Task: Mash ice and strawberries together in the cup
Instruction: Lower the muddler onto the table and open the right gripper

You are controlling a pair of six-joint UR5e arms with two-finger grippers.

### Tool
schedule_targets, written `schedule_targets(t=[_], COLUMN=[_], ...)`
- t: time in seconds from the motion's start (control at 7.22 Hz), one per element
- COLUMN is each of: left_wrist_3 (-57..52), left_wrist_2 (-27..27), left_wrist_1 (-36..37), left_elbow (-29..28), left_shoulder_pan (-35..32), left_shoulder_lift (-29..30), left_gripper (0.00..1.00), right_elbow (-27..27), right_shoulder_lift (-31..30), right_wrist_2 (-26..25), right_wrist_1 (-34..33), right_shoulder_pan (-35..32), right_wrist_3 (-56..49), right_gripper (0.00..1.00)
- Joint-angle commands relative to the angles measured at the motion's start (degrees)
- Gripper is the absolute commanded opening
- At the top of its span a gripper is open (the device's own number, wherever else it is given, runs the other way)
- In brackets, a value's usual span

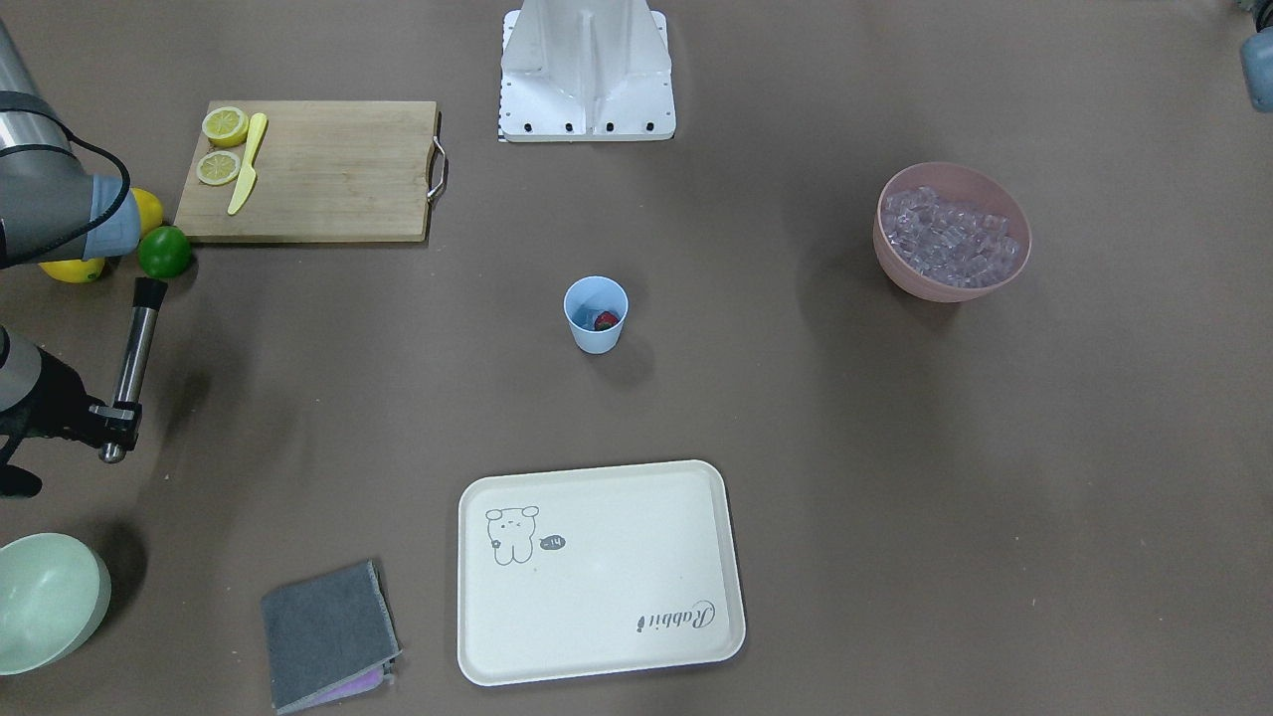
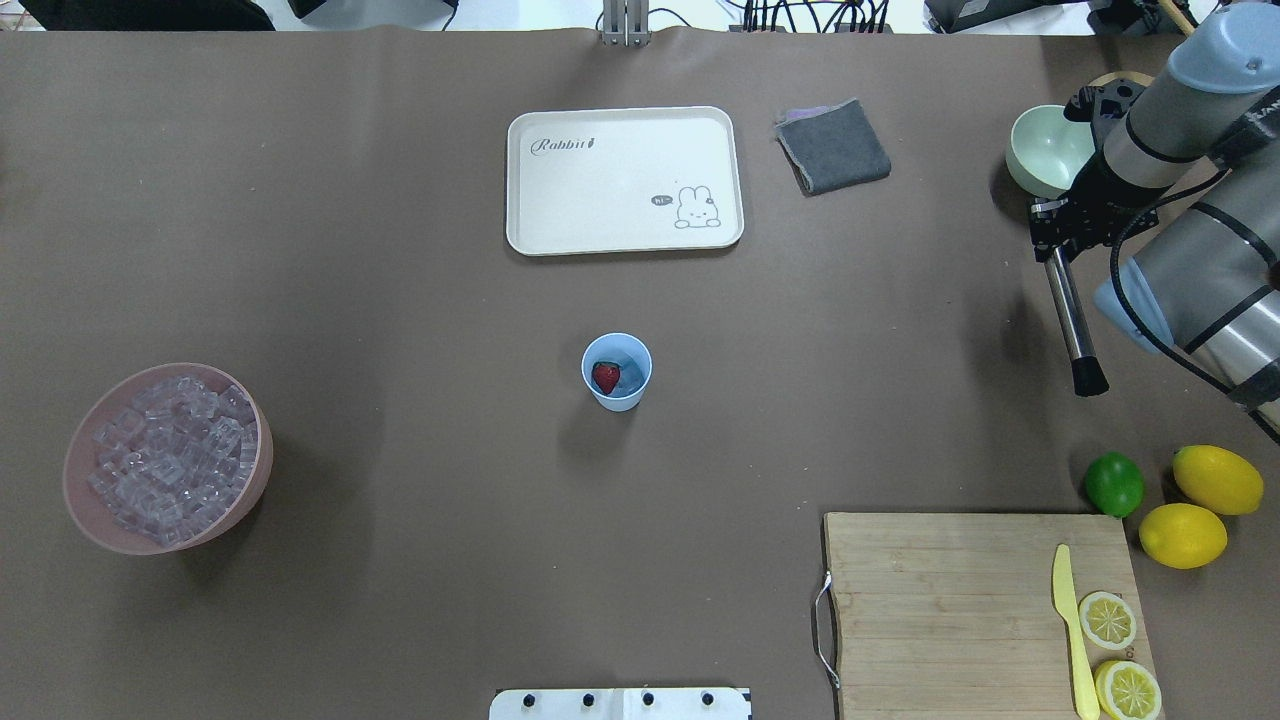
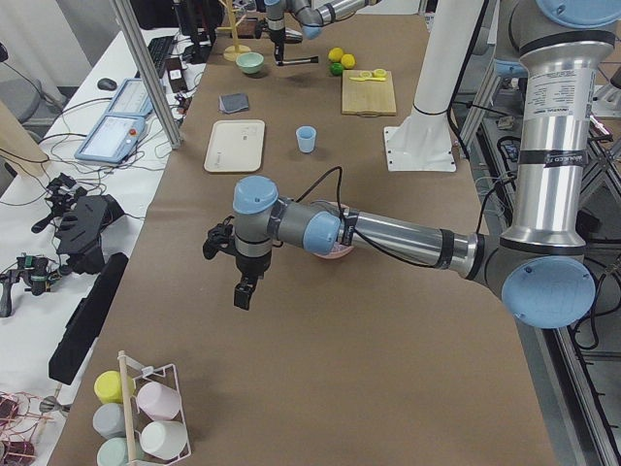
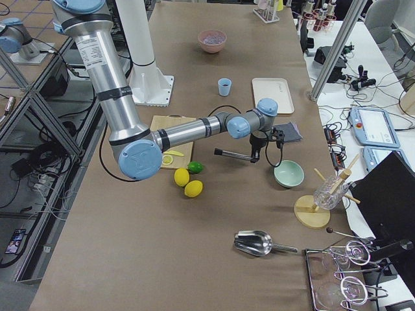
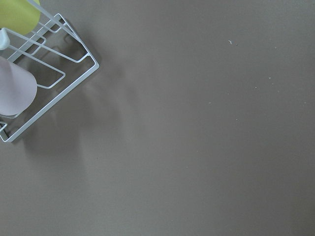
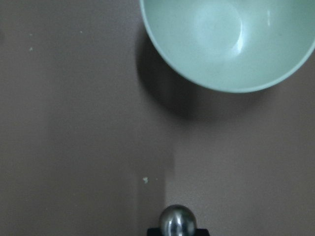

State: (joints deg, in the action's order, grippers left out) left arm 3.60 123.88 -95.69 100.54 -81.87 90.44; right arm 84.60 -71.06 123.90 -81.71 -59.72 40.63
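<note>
Clamping a steel muddler, right tool, cup well apart, strawberry inside

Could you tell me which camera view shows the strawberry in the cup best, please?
The overhead exterior view: it looks into the light blue cup, showing the strawberry clearly. The front-facing view shows it partly, behind the rim. Both side views show only the cup's outside; neither wrist view shows it.

The small light blue plastic cup stands mid-table, the red strawberry inside it; the pink bowl of clear ice cubes sits well off toward the robot's left; the cream plastic tray lies beyond the cup; the wooden cutting board lies nearer the robot, rightward.
</note>
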Motion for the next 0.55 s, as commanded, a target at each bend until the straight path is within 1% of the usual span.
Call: schedule_targets(t=[0.0, 0.14, 0.28, 0.42], left_wrist_3=[0.0, 0.0, 0.0, 0.0], left_wrist_2=[-0.04, -0.04, -0.04, -0.04], left_wrist_1=[-0.02, -0.02, -0.02, -0.02], left_elbow=[0.0, 0.09, 0.09, 0.09], left_shoulder_pan=[0.05, 0.05, 0.05, 0.05], left_shoulder_lift=[0.0, 0.0, 0.0, 0.0], left_gripper=[0.98, 0.98, 0.98, 0.98], right_elbow=[-0.32, -0.49, -1.45, -2.85], right_shoulder_lift=[-0.13, 0.04, 0.65, 0.75], right_wrist_2=[-1.64, -1.82, -3.3, -3.92], right_wrist_1=[0.33, 0.41, 0.68, 2.94], right_shoulder_pan=[2.06, 2.59, 3.03, 3.21], right_wrist_3=[0.06, 0.06, 0.06, 0.06], right_gripper=[0.0, 0.0, 0.0, 0.0])
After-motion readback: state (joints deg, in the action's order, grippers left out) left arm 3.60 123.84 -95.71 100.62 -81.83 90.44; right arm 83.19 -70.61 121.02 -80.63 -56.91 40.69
